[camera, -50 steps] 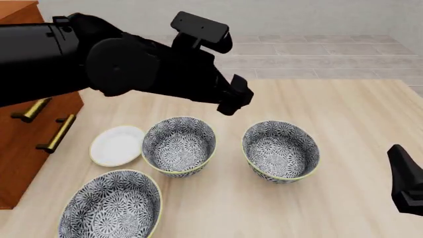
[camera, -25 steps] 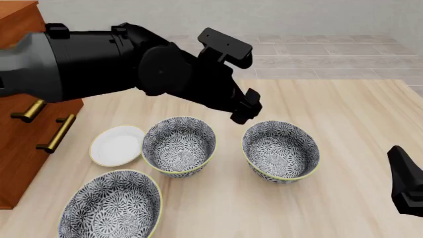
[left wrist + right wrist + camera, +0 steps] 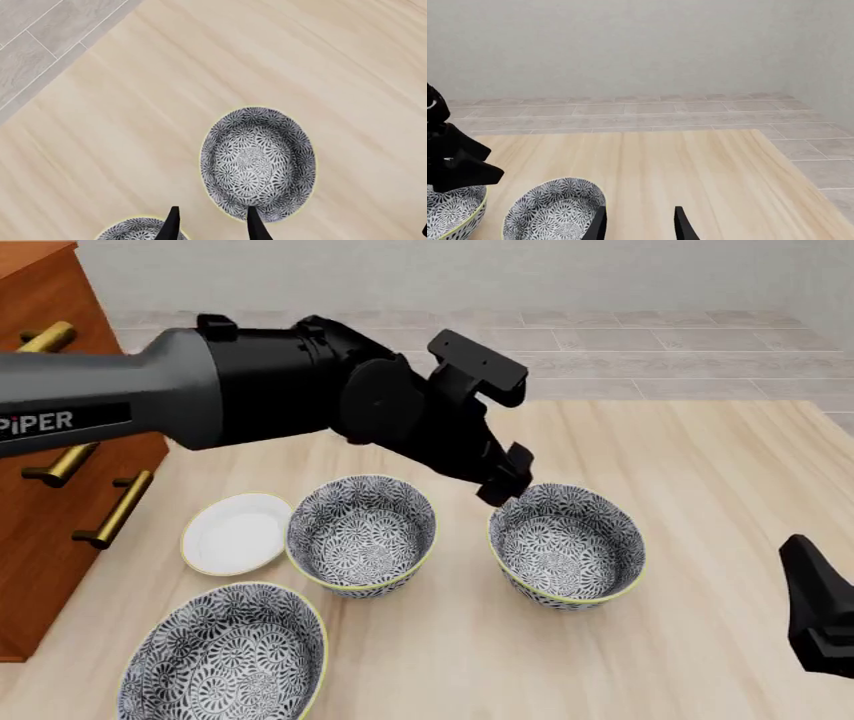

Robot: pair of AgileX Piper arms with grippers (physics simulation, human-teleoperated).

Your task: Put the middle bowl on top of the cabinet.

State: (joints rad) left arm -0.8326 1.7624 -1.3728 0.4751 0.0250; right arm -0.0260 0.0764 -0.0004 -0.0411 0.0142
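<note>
Three patterned bowls stand on the table; the middle bowl (image 3: 362,532) has one to its right (image 3: 567,543) and one nearer the front left (image 3: 220,655). At the left edge stands the reddish-brown cabinet (image 3: 54,330). My left gripper (image 3: 505,480) hangs open and empty just above the far rim of the right bowl (image 3: 257,162), between it and the middle bowl (image 3: 130,230). My right gripper (image 3: 817,612) rests low at the front right, open (image 3: 637,212), apart from every bowl. In the right wrist view the right bowl (image 3: 554,210) and the middle bowl (image 3: 450,210) show.
A small white plate (image 3: 236,532) lies between the cabinet and the middle bowl. Brass handles (image 3: 114,508) stick out of the cabinet front. The left arm's thick black body (image 3: 240,390) spans the space above the plate and the middle bowl.
The left arm has swung right and lower, carrying its gripper from above the middle bowl's far side to the right bowl's far rim. The right arm has not moved.
</note>
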